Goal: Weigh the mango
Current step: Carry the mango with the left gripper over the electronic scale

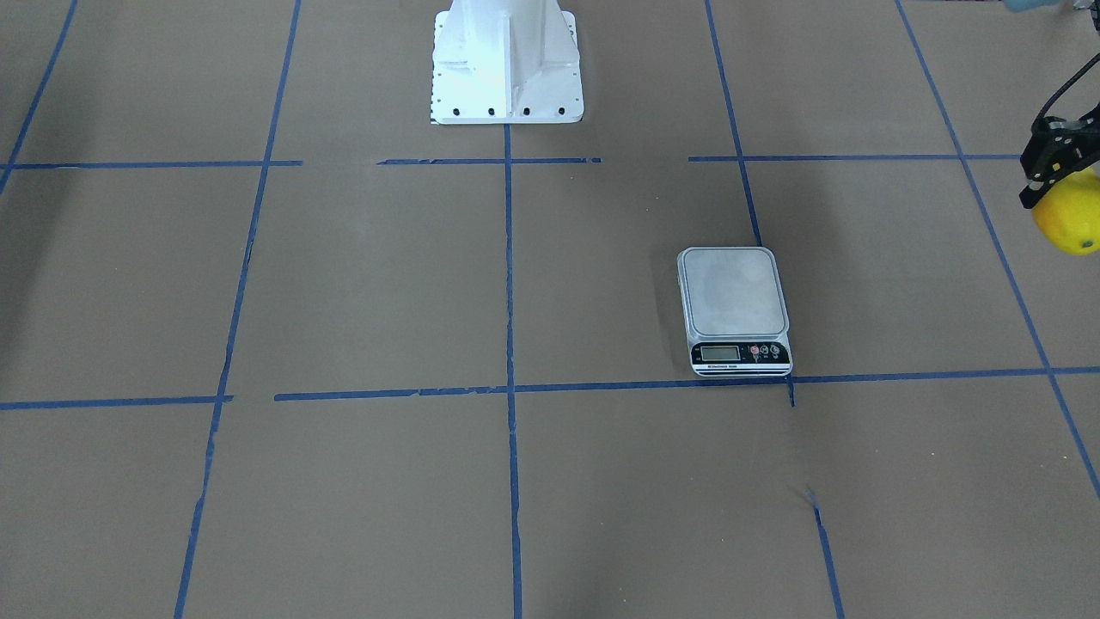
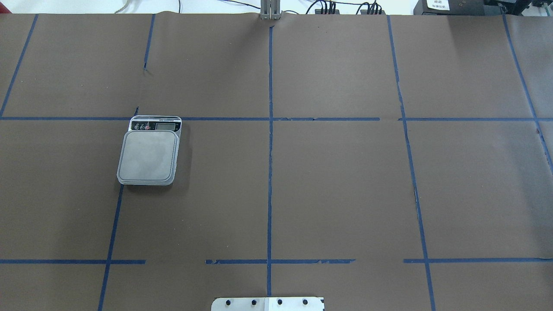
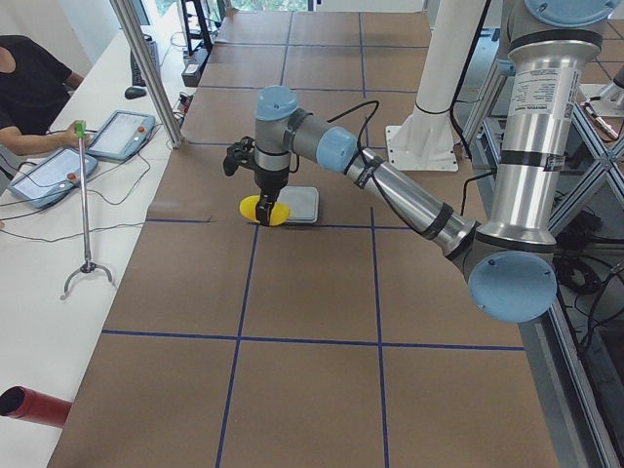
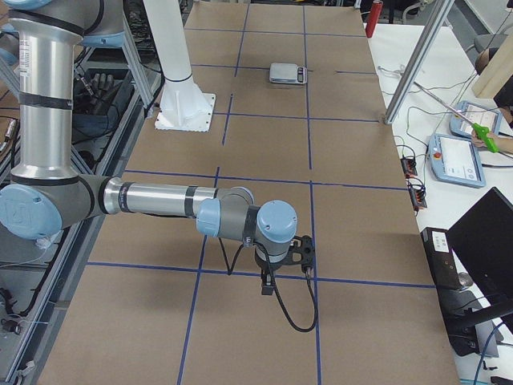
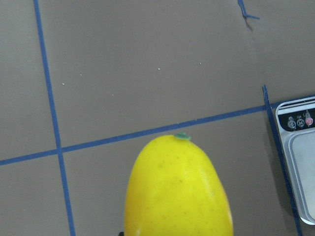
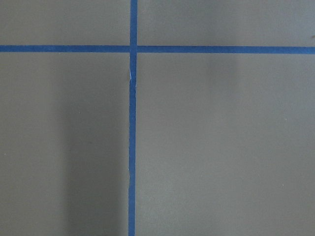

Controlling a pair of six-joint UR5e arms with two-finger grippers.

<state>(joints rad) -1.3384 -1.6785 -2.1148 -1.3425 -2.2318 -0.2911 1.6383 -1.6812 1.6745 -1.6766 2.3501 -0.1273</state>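
Note:
The mango [image 1: 1072, 222] is smooth and yellow, and my left gripper [image 1: 1057, 185] is shut on it at the right edge of the front view, above the table. It fills the lower middle of the left wrist view [image 5: 177, 191], small tip pointing away. The scale [image 1: 735, 309] has a grey square plate and a black display strip. It stands bare on the table, apart from the mango, and shows at the right edge of the left wrist view [image 5: 301, 157]. My right gripper [image 4: 271, 281] hangs over a tape crossing far from the scale [image 4: 287, 74]. I cannot tell whether it is open or shut.
Brown paper with blue tape lines [image 2: 270, 172] covers the table. The white robot base [image 1: 507, 64] stands at the robot's side. An operator [image 3: 34, 93] sits at the side table with tablets [image 3: 122, 134]. A thin metal stand [image 3: 86, 244] is nearby.

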